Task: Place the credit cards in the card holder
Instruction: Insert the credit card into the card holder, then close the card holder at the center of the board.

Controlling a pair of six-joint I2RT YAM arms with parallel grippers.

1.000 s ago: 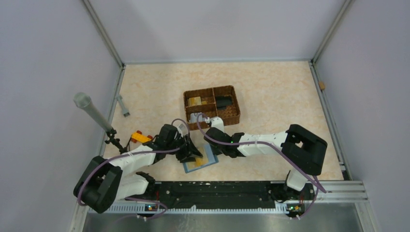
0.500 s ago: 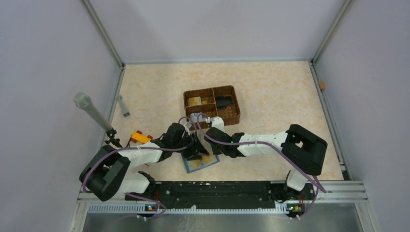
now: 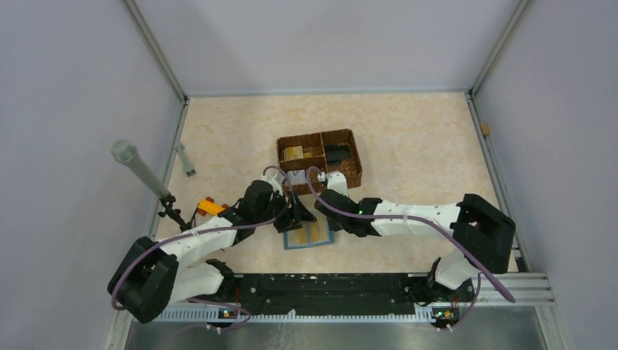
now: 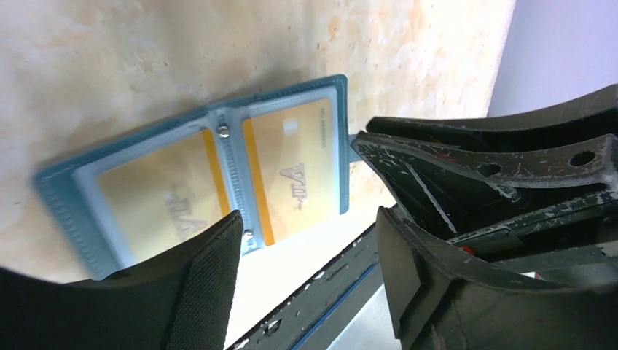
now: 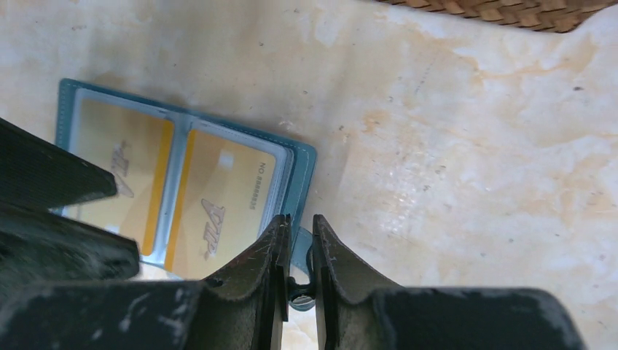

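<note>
The card holder is held up open near the table's front edge, two gold credit cards pocketed; right gripper pinches its tab, left gripper gapes empty.

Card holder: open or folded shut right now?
Open: the card holder is held spread open above the table, both inner pockets facing up, a gold card in each.

Robotics laboratory test cell: plain grey panel walls on aluminium frame posts enclose a beige tabletop; a black mounting rail, nearward of the left gripper, carries both arm bases.
</note>
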